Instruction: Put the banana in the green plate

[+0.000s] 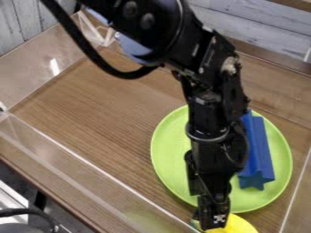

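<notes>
While the black arm reached down at the near edge of the worktop (85, 100), we saw its fingers (214, 215) spread wide and holding nothing, low over the front rim of the green plate (170, 155). The banana (238, 226) lay just off that rim on the wood, mostly cut off by the bottom edge of the view, right beside the fingertips. A blue block (256, 150) rested on the plate's right side.

blue block (255, 148): elongated, 4 o'clock of frame, lying lengthwise
wooden table (97, 109): brown
clear wall (49, 150): 8 o'clock edge
</notes>
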### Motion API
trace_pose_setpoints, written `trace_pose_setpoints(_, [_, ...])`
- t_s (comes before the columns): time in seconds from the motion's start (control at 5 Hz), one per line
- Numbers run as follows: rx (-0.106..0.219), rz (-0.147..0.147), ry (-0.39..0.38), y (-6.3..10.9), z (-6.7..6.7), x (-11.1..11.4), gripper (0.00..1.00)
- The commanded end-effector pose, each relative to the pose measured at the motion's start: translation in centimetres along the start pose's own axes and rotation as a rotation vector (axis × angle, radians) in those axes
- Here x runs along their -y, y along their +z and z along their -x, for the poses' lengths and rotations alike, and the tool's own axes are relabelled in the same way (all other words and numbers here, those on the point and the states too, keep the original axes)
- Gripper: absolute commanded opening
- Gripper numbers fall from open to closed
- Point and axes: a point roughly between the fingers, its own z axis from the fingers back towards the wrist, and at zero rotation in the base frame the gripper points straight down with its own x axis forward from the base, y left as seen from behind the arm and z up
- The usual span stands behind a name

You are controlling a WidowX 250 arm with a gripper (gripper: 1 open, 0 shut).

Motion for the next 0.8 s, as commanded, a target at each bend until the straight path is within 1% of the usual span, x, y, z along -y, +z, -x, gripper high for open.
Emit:
trace_pose_setpoints(0.0, [0.003,-0.007,-0.026,-0.8,-0.2,0.2,1.0])
trace_pose_setpoints(0.4, [0.009,0.0,-0.047,-2.1,-0.2,0.4,1.0])
trace_pose_setpoints(0.6, [0.013,-0.002,-0.049,-2.1,-0.2,0.4,0.0])
